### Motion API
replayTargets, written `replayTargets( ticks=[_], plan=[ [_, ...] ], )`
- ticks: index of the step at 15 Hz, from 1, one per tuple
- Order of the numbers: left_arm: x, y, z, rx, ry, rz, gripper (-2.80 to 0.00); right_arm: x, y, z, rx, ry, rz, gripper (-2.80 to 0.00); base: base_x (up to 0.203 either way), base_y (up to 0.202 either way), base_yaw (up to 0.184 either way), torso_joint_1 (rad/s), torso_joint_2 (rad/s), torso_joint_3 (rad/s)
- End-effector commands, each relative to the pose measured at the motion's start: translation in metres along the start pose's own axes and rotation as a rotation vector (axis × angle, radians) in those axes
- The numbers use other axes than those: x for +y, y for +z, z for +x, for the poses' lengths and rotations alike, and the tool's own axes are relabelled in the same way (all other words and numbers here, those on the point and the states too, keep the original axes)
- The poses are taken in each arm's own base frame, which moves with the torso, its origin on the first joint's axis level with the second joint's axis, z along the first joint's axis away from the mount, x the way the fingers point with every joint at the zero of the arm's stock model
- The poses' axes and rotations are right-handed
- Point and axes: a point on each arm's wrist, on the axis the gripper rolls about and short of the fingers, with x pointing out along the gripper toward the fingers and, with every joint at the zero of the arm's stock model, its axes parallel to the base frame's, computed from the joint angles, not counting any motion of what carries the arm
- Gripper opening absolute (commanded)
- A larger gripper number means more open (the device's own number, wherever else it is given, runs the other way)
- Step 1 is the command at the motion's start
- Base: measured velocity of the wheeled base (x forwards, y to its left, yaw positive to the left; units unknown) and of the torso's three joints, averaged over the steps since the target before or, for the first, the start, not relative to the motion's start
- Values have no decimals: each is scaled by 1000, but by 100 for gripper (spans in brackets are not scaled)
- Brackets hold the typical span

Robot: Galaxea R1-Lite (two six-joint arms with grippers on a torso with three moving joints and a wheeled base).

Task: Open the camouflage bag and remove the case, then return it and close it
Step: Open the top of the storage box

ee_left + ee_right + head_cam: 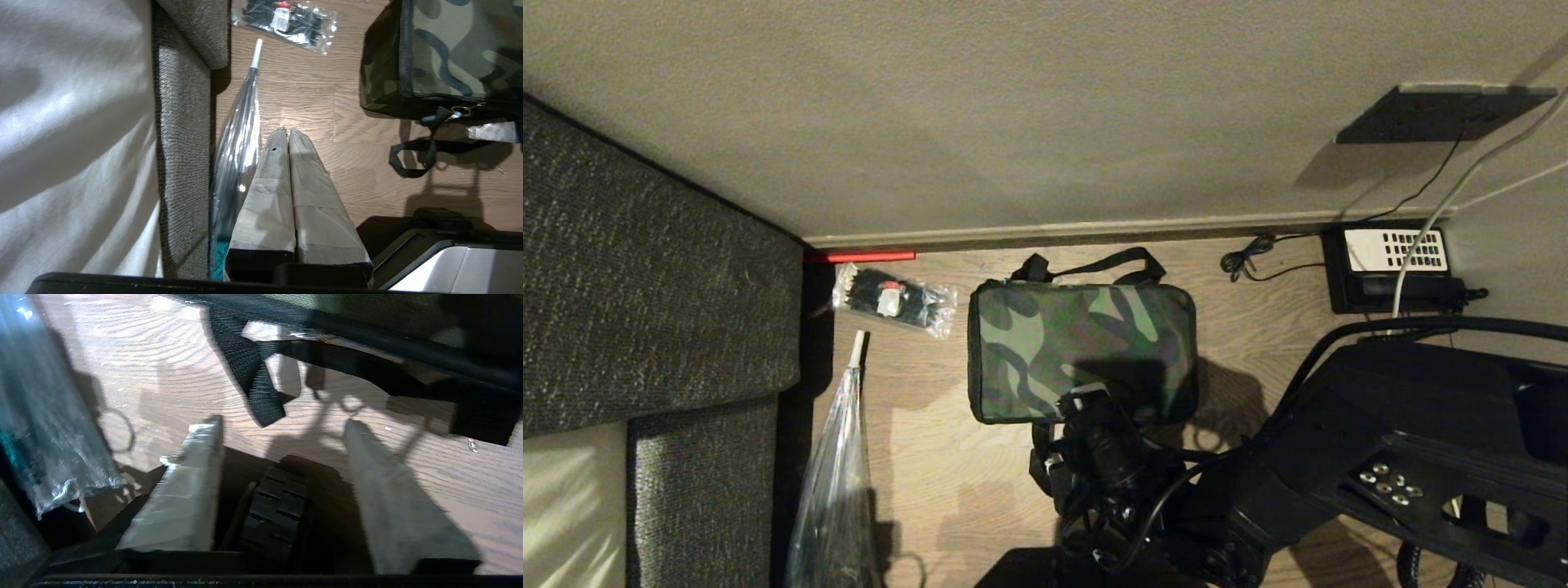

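The camouflage bag lies shut at frame centre of the head view, on the wood floor; no case is visible, presumably inside. The right gripper hangs just below the bag's lower edge, its 2 fingers spread apart with nothing between them; the strap lies ahead. The left gripper is parked lower centre in its wrist view, fingers pressed together. Recommended: locate the zip pull at the bag's near edge; pinch squarely; drag along the seam.
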Motion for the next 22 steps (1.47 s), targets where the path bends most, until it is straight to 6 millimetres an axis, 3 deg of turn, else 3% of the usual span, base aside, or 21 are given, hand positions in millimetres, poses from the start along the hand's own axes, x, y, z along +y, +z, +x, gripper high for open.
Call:
replayTargets(
  ticks=[1, 5, 12, 17, 22],
  plan=[
    [0, 0, 0, 1, 2, -1, -280, -2, 1, 1, -9, -5, 9, 0, 0, 0, 0, 0, 0, 0],
    [0, 0, 0, 1, 2, -1, -280, -4, -3, 10, -11, -13, 16, 0, 0, 0, 0, 0, 0, 0],
    [0, 0, 0, 1, 2, -1, -280, -9, -5, 58, -168, -26, 33, 0, 0, 0, 0, 0, 0, 0],
    [0, 0, 0, 1, 2, -1, -280, -24, 13, 46, -172, -53, 45, 0, 0, 0, 0, 0, 0, 0],
    [0, 0, 0, 1, 2, -1, -280, -40, 5, 42, -103, -92, 36, 0, 0, 0, 0, 0, 0, 0]
  ],
)
